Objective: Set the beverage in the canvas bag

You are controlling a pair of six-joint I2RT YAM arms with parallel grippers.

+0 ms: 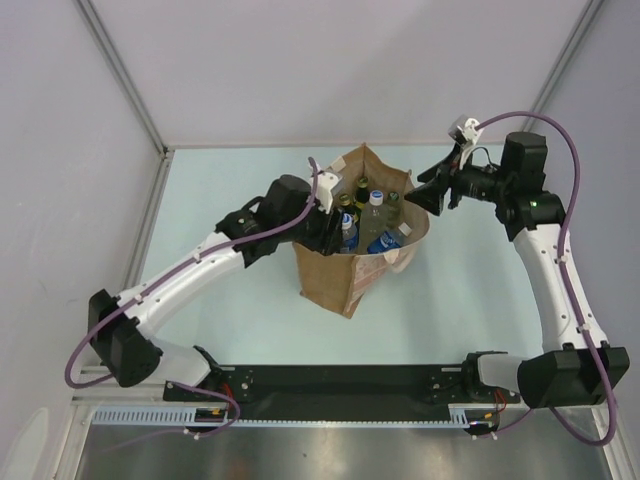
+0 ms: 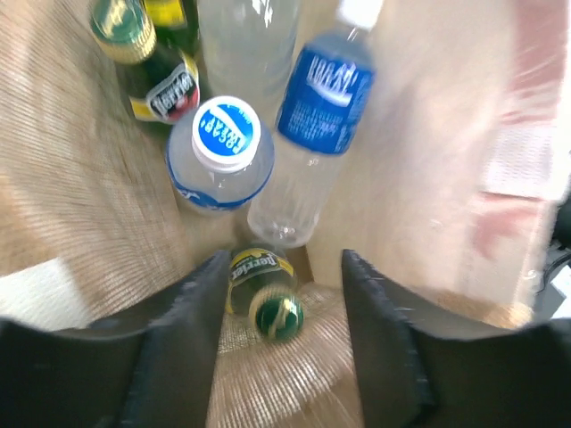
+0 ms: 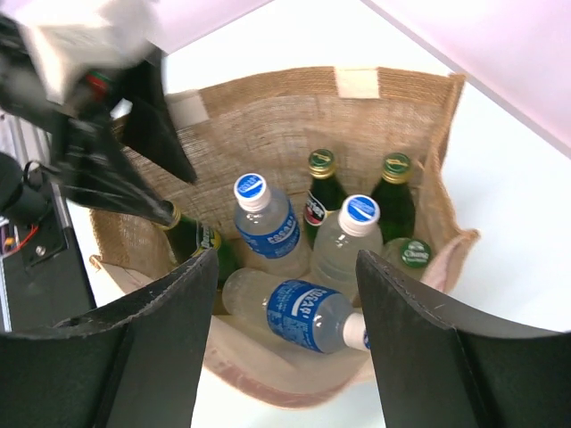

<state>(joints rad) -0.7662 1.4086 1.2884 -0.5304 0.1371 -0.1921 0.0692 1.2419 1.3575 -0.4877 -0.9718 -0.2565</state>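
The tan canvas bag point(image 1: 335, 275) stands open mid-table and holds several bottles. My left gripper point(image 1: 333, 225) reaches down inside its left side. In the left wrist view that gripper point(image 2: 284, 260) is open, and a green Perrier bottle point(image 2: 261, 287) lies between and below the fingers, with a clear gap on its right. The same bottle point(image 3: 198, 241) shows in the right wrist view under the left gripper's fingers point(image 3: 161, 152). My right gripper point(image 1: 432, 195) hovers open and empty over the bag's right rim point(image 3: 451, 152), above a lying water bottle point(image 3: 308, 312).
Inside the bag stand two blue-capped water bottles point(image 3: 268, 223) point(image 3: 348, 241), two green glass bottles point(image 3: 319, 192) point(image 3: 393, 192) and a green-capped Chang bottle point(image 3: 412, 254). A pale handle point(image 3: 446, 259) droops over the rim. Grey walls enclose the table point(image 1: 480, 290).
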